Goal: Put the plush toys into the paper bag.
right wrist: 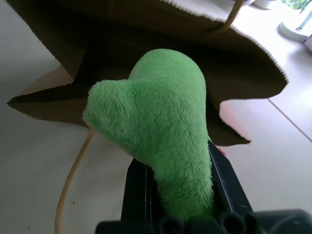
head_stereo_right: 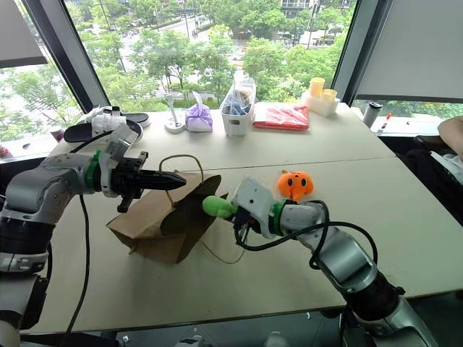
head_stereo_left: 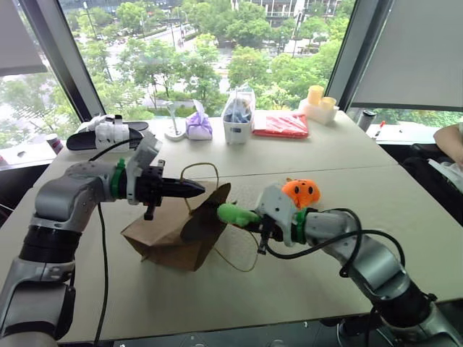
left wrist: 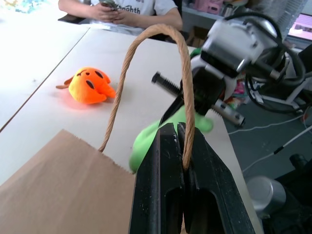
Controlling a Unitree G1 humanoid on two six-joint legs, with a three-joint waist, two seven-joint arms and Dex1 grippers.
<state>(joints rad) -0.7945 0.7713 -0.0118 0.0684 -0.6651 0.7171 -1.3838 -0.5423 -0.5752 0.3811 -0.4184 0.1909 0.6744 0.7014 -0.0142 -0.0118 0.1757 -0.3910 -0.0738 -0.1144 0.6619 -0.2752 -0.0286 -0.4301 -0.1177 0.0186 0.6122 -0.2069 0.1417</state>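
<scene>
Right gripper (head_stereo_left: 246, 219), fingers pinched on the green plush toy (right wrist: 161, 131), holds it just at the dark mouth of the brown paper bag (head_stereo_left: 170, 231), which lies tipped on the table (head_stereo_left: 347, 188). Left gripper (left wrist: 181, 161), fingers pressed together on a twine handle (left wrist: 146, 58), lifts the upper lip open. The orange pumpkin plush toy (left wrist: 90, 85) sits on the table beyond the right wrist, apart from the bag.

Risk: the thin handle could slip free, letting the mouth sag shut against the toy; a release too early would drop the toy outside. The bag's interior is dark, and the toy hides the right fingertips.
</scene>
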